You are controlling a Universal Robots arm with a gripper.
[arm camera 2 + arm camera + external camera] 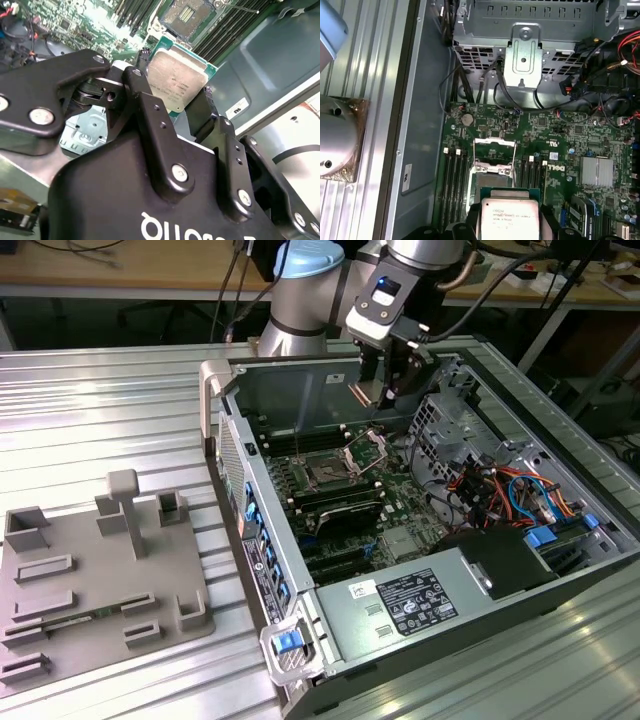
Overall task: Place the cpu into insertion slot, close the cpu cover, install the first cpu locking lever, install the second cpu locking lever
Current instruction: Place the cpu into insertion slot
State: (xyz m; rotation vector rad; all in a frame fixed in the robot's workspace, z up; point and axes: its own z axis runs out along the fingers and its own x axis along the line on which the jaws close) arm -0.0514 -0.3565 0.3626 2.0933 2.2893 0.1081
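Bench: a ribbed metal bench (100, 410) carries an open computer case (290, 390) and, towards the exterior view's left, a grey fixture plate (90, 580).
Computer case: it lies on its side with its panel off, so the green motherboard (400, 510) faces up. The labelled power supply box (420, 600) sits at the near end.
Arm: the arm (300, 290) reaches in from the far side, with its wrist over the case's far wall.
Claw: the claw (175, 97) is pressed onto the cpu (177, 80) and pinches it by two opposite edges, one finger on each side.
Insertion slot: the insertion slot (187, 15) is set into the board between the rows of long memory slots. It is bare, with its contact field uncovered.
Cpu cover: the cpu cover (494, 142) is swung up on its hinge and stands open on the far side of the socket, so the opening is free.
Cpu: it is in the air, held roughly level with its silver lid up, and it touches nothing but the fingers.
Deciding relation: the slot lies below the claw and well apart from it. In the exterior view it is offset towards that view's left and nearer the camera. In the first wrist view the chip's edges look roughly square to the socket's edges.
Stage, as I judge it: the chip is being carried and is not yet seated. The cover and both levers are not yet done.
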